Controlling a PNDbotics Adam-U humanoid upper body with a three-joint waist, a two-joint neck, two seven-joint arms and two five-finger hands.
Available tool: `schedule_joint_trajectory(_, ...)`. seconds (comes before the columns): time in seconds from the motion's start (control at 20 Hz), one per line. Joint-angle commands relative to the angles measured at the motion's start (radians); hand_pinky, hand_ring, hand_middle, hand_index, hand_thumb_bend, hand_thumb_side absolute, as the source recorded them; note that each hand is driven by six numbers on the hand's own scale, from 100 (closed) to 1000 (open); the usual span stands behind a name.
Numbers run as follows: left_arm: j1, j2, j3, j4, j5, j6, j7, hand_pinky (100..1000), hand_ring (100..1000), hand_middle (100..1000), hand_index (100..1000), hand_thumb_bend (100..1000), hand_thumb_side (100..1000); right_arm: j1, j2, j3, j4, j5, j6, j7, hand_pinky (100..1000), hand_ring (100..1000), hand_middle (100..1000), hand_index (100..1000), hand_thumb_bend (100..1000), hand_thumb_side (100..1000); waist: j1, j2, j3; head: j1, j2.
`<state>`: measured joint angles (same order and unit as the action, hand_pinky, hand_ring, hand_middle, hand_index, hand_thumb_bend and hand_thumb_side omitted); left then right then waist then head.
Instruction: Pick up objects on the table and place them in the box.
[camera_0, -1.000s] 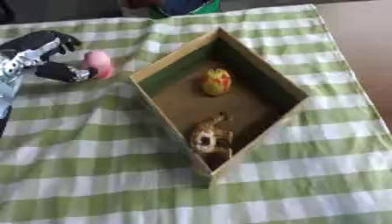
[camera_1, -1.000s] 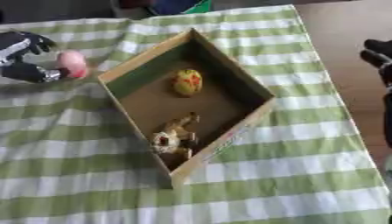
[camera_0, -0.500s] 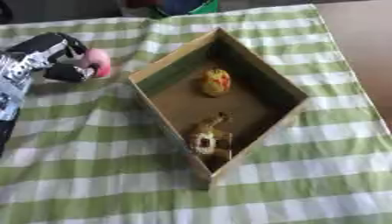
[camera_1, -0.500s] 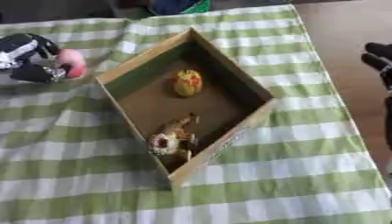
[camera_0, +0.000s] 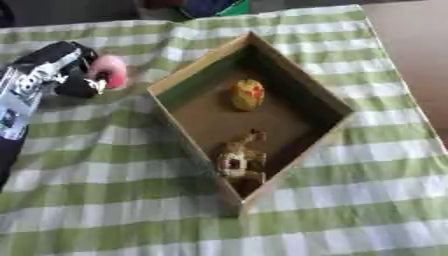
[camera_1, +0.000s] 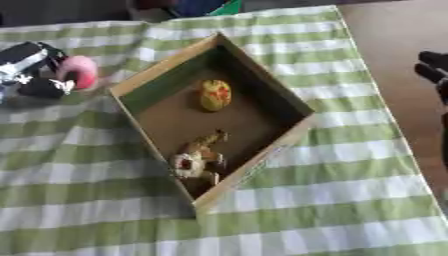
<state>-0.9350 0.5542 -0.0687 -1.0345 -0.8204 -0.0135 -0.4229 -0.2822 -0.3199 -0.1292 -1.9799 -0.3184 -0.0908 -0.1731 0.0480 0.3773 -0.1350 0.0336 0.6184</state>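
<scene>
Box (camera_0: 308, 90) with two toys inside

**Two head cameras, one downward look**

Both views came from the head's stereo pair, looking steeply down and forward at the checked tablecloth (camera_0: 105, 185) from fairly near. They shared almost everything: the cardboard box (camera_0: 297, 75) sat mid-frame in each, turned cornerwise. The left eye view placed the box further right and cut off the table's right side; the right eye view reached further right, catching the right hand (camera_1: 435, 70) at its edge.
</scene>
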Motion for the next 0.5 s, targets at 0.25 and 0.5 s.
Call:
schedule_joint_trajectory(0.25, -0.021, 0.033, -0.001, -0.045, 0.033, 0.030, 0.010, 315, 628, 567, 681, 100, 261, -0.006, -0.012, -0.006, -0.020, 0.005, 0.006, -0.003, 774, 727, 509, 760, 100, 1000, -0.003, -0.038, 0.009, -0.004, 0.009)
schedule_joint_trajectory(0.5, -0.024, 0.036, -0.006, -0.069, 0.029, 0.058, 0.065, 242, 569, 506, 628, 100, 288, -0.005, -0.010, -0.006, -0.020, 0.002, 0.006, -0.006, 774, 728, 510, 760, 100, 1000, -0.007, -0.052, 0.010, -0.009, 0.022)
